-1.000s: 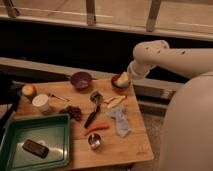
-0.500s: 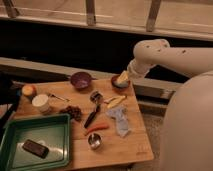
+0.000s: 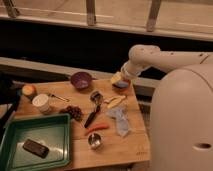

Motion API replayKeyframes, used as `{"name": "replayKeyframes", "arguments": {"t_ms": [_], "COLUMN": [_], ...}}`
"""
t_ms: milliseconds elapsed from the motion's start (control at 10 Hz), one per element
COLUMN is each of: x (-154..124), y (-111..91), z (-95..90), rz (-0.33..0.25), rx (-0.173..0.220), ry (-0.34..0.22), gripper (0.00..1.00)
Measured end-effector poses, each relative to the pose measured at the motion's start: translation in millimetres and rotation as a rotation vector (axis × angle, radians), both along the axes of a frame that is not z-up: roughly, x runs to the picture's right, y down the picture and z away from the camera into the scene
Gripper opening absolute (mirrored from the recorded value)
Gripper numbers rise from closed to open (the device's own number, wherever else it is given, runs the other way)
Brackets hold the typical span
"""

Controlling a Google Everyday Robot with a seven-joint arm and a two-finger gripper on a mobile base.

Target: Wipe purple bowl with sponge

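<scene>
- Camera view is showing the pincer point(image 3: 122, 75) hovering, jaws wide, near the table's point(image 3: 131, 146) far right edge.
- At its tip the sponge point(image 3: 117, 77) is sitting; the purple bowl point(image 3: 81, 79) is resting to its left, bare wood lying between.

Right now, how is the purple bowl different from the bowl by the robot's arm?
The purple bowl is purple all over; the reddish bowl is blue inside. The purple bowl stands in the open; the reddish bowl sits right by the gripper and the sponge. Both are small, round and upright on the table.
</scene>
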State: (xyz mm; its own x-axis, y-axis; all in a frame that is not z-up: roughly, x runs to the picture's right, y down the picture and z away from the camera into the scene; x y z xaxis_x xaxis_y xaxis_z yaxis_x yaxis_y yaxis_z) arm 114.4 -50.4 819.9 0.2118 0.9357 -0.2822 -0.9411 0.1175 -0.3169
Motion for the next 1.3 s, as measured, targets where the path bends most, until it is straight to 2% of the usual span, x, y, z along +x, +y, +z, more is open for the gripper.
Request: {"name": "replayKeyframes", "arguments": {"t_ms": [300, 700, 900, 1100, 1300], "x": [18.0, 19.6, 21.3, 35.8, 32.7], "y": [2.9, 3.0, 5.1, 18.4, 21.5], "z": [16.1, 15.6, 19.8, 35.9, 52.8], "rz": [0.006, 0.007, 0.024, 0.067, 0.086], "rx": [-0.014, -0.013, -0.029, -0.06, -0.071], "ry": [-0.007, -0.005, 0.005, 0.018, -0.004], "gripper": [0.8, 0.8, 0.8, 0.8, 0.8]}}
